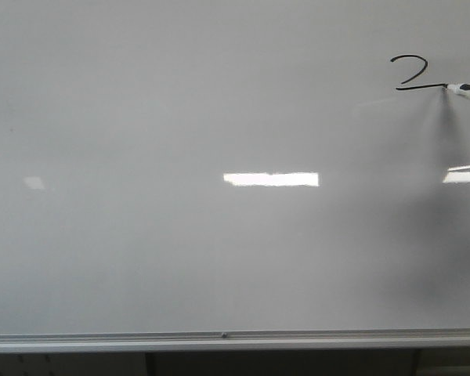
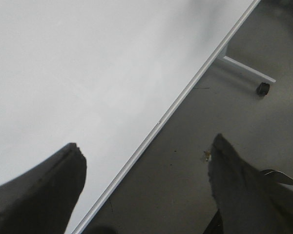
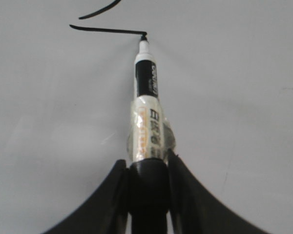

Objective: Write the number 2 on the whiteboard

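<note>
The whiteboard [image 1: 180,117] fills the front view, with a silver edge rail along its bottom. A small black number 2 [image 1: 415,73] stands at its upper right; its base stroke [image 3: 105,30] also shows in the right wrist view. My right gripper [image 3: 145,163] is shut on a black and white marker [image 3: 147,97]. The marker tip touches the right end of the base stroke [image 1: 446,86]. In the front view only the marker [image 1: 468,90] shows at the right edge. My left gripper [image 2: 146,151] is open and empty, over the board's edge rail [image 2: 185,95].
Bright rectangular light reflections [image 1: 271,179] lie on the board. In the left wrist view, grey floor [image 2: 224,126] lies beyond the rail, with the board stand's leg and a black caster [image 2: 262,88].
</note>
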Controlling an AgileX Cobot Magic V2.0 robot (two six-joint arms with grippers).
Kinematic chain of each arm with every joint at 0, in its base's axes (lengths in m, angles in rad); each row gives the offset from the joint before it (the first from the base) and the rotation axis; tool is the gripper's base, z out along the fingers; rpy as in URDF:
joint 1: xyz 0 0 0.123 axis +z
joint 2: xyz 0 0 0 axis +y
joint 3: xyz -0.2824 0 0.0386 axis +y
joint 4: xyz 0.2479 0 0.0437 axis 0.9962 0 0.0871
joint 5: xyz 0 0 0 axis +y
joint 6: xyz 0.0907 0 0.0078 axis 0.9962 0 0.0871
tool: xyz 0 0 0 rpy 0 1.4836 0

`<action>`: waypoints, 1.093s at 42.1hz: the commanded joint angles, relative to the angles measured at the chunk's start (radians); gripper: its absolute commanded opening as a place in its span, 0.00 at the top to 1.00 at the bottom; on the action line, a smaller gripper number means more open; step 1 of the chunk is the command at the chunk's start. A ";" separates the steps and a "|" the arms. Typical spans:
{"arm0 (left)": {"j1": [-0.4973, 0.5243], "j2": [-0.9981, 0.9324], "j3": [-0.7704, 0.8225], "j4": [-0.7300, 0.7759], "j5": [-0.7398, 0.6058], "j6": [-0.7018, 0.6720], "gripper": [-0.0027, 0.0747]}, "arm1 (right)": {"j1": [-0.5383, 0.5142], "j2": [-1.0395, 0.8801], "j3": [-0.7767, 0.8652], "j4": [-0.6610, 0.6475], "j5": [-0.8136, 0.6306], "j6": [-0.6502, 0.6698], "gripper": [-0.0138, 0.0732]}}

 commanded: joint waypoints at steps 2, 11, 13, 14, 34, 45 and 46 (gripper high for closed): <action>0.003 -0.007 -0.023 -0.019 -0.080 -0.010 0.30 | 0.010 -0.133 -0.040 -0.007 0.067 0.000 0.82; 0.001 0.029 -0.059 -0.032 -0.049 0.024 0.30 | 0.114 -0.288 -0.194 -0.007 0.635 -0.021 0.82; 0.001 0.049 -0.077 -0.062 -0.025 0.069 0.30 | 0.146 -0.298 -0.240 -0.007 0.758 -0.047 0.82; 0.001 0.058 -0.084 -0.080 -0.014 0.091 0.30 | 0.161 -0.301 -0.250 -0.007 0.805 -0.062 0.82; -0.321 0.365 -0.239 -0.217 0.013 0.359 0.30 | 0.464 -0.301 -0.331 0.380 1.070 -0.608 0.82; -0.405 0.496 -0.289 -0.209 -0.023 0.361 0.30 | 0.464 -0.301 -0.331 0.391 1.070 -0.614 0.82; -0.405 0.503 -0.289 -0.209 -0.027 0.361 0.30 | 0.464 -0.301 -0.331 0.391 1.070 -0.614 0.82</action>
